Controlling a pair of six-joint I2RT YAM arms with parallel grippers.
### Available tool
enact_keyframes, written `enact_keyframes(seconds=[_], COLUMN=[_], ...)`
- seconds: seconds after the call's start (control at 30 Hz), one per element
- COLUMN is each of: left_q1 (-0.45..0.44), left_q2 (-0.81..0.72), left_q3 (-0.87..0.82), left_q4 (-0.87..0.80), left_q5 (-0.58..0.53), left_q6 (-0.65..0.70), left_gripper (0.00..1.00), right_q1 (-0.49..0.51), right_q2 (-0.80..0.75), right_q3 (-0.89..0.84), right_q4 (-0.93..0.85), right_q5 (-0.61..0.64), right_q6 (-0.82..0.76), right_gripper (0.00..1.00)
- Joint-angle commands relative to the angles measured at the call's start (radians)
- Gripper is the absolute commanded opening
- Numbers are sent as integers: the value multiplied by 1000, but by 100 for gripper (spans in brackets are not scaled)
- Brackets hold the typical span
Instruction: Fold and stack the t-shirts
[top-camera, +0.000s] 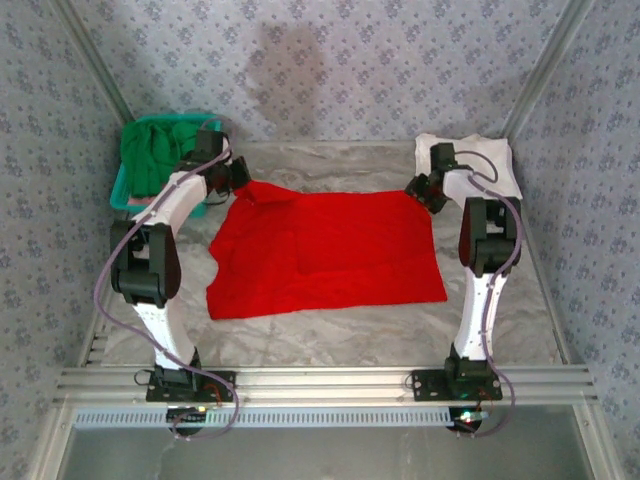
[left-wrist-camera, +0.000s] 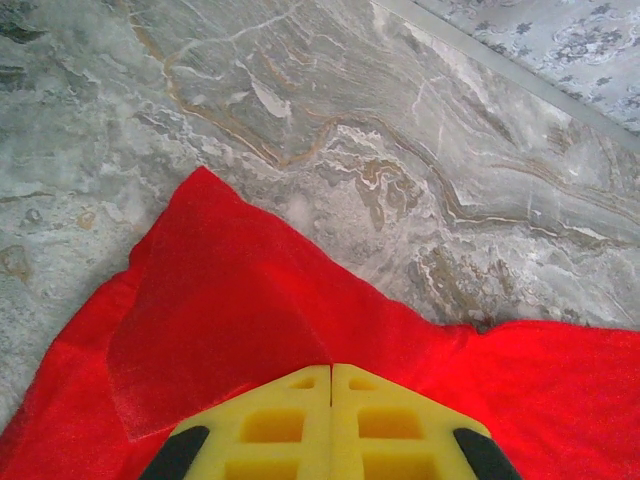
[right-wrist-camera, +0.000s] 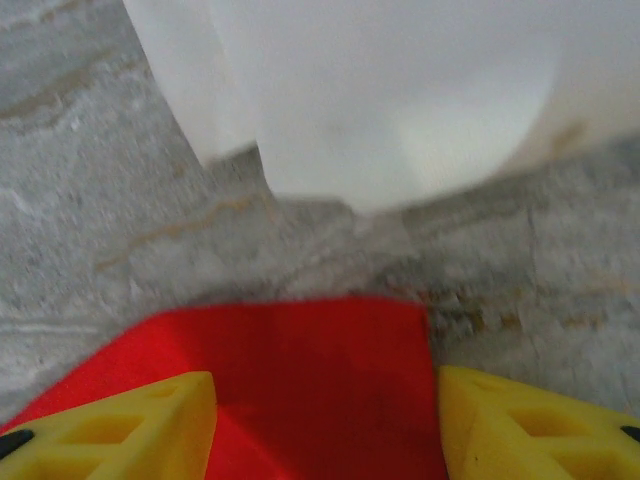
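A bright red t-shirt (top-camera: 325, 250) lies spread out flat in the middle of the marble table. My left gripper (top-camera: 240, 180) is at the shirt's far left corner. In the left wrist view its yellow fingers (left-wrist-camera: 331, 368) are pressed together on a raised ridge of the red t-shirt (left-wrist-camera: 230, 320). My right gripper (top-camera: 425, 190) hangs over the far right corner. Its fingers stand apart (right-wrist-camera: 325, 385), with the flat corner of the red t-shirt (right-wrist-camera: 320, 370) between and below them. A white t-shirt (top-camera: 490, 165) lies at the back right, and is blurred just beyond the red corner (right-wrist-camera: 380, 100).
A teal basket (top-camera: 122, 190) at the back left holds green cloth (top-camera: 160, 150). Patterned walls and metal frame posts close in the table on three sides. Bare marble (top-camera: 330, 335) lies between the red shirt and the arm bases.
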Motion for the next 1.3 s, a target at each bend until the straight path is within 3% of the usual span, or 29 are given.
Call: enact_keyframes(seconds=[0.0,0.37,0.67,0.87,0.97,1.07,1.13,1.27], left_q1=[5,9,11,15,22,36,52,67], left_q2=[-48,-61,-45,-53,-68,-93,-115,-147], left_q3=[-7,-10,-7,-4,-7,-29,-57,-89], left_q4=[31,29,41,34,21,12,18,7], left_q5=[29,38,50,37,23,1,-5,-22], left_q6=[16,22,15,21,30,39,40,54], left_gripper=[0,0,0,0,0,0,0,0], right_q1=[9,-14,-39,-36,-24,-14,-7,9], right_q2=[-39,-26,81,79,35,-14,-46,-91], right_q3=[-36,-36,71,93,73,59,46,32], right_q4=[-65,78,78,63,63,48,45,50], right_q5=[45,-125,-117,-124,-106,-88,-74,-5], right_q6=[40,63,18,15,-29,-51,-72,-145], right_gripper=[63,59,55,32,17,10,0,0])
